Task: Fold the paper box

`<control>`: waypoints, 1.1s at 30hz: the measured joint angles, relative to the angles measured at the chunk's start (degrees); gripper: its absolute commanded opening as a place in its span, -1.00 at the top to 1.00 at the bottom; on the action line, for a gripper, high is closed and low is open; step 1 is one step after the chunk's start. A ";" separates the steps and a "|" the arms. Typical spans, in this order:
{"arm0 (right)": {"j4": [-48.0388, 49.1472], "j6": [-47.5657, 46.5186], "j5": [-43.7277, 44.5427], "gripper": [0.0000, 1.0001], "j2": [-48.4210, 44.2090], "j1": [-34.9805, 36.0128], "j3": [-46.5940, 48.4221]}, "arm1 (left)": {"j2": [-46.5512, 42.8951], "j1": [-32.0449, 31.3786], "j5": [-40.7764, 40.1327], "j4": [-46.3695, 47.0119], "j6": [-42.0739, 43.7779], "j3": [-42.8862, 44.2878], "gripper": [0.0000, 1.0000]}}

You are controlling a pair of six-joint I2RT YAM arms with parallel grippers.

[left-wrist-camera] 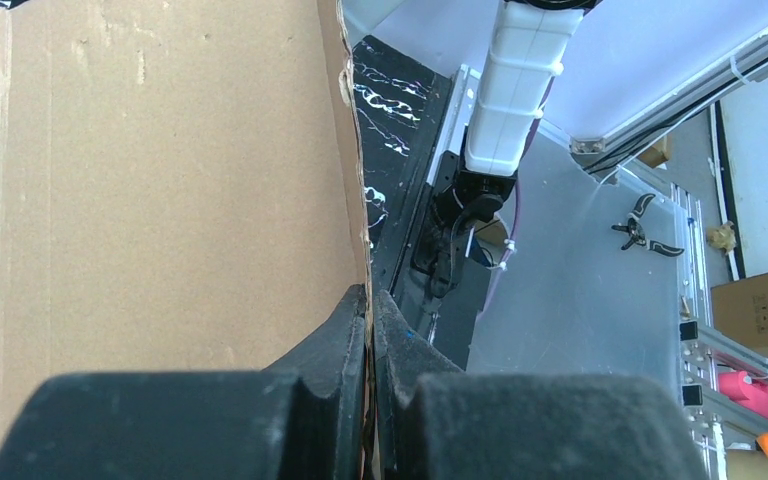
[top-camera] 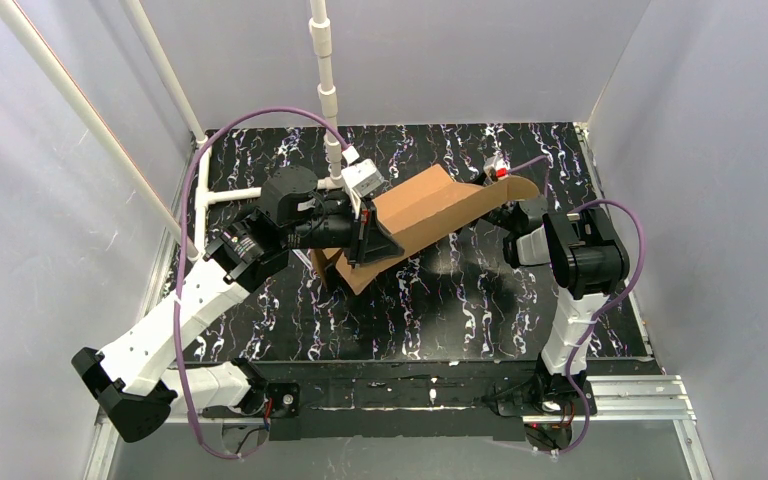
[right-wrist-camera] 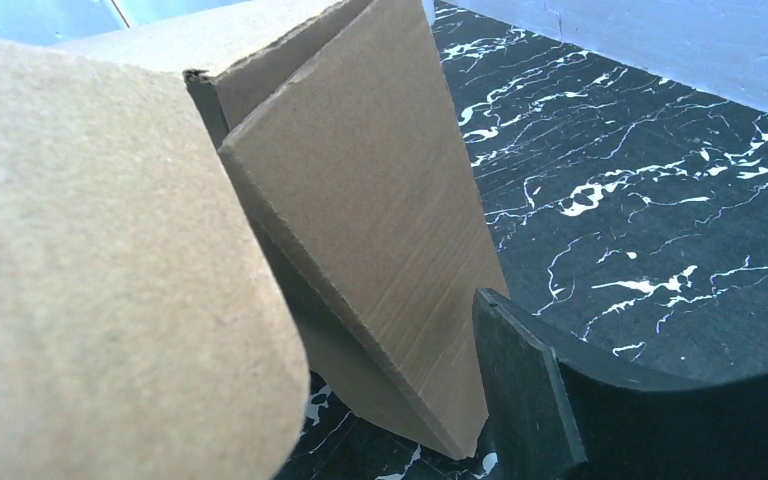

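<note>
though half behind box [right-wrist-camera: 360, 220], right fingers [right-wrist-camera: 525, 400]

Bright, even lighting, soft shadows on the table [top-camera: 440, 310], nearest part of the paper box [right-wrist-camera: 90, 280] out of focus

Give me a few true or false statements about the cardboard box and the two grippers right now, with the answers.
1. The left gripper is shut on an edge of the paper box. True.
2. The paper box lies flat on the table. False: it is tilted, with panels bent up.
3. The right gripper is clamped shut. False: its jaws stand open at the box's right end.
4. The table is black with white veins. True.
</note>
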 measured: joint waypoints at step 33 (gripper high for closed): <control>-10.23 -5.14 1.53 0.35 -9.88 -1.33 0.68 | -0.02 6.29 0.94 7.04 -16.02 -0.68 1.00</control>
